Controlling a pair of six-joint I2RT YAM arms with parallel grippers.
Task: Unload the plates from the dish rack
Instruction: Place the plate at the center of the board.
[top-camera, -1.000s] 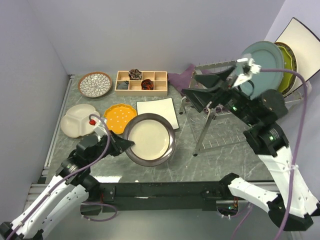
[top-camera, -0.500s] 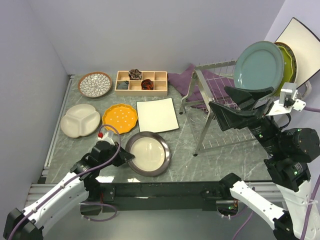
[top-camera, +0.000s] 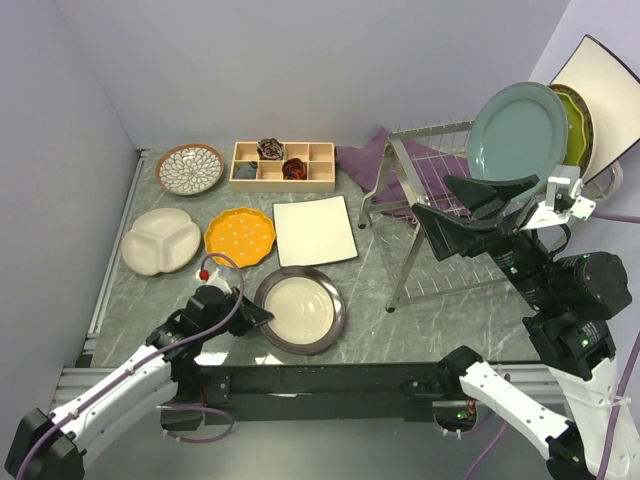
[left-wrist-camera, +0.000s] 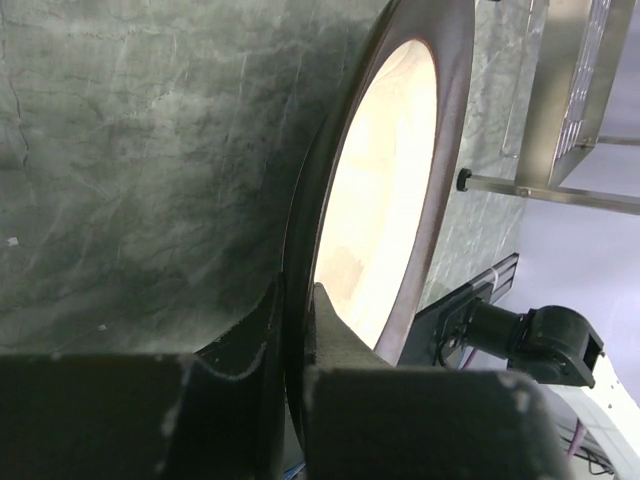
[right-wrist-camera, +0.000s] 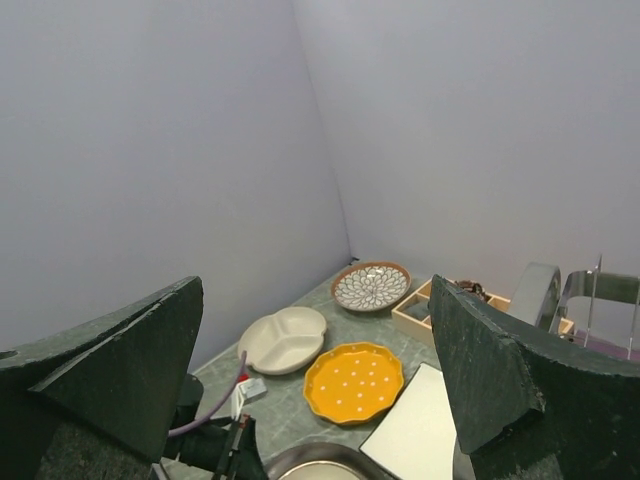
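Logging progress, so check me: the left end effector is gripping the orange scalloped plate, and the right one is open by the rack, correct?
No. The left end effector grips the dark-rimmed cream plate, as the left wrist view shows; the orange scalloped plate lies untouched. The right end effector is open by the dish rack.

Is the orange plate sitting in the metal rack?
No, the orange plate lies flat on the table, left of the dish rack.
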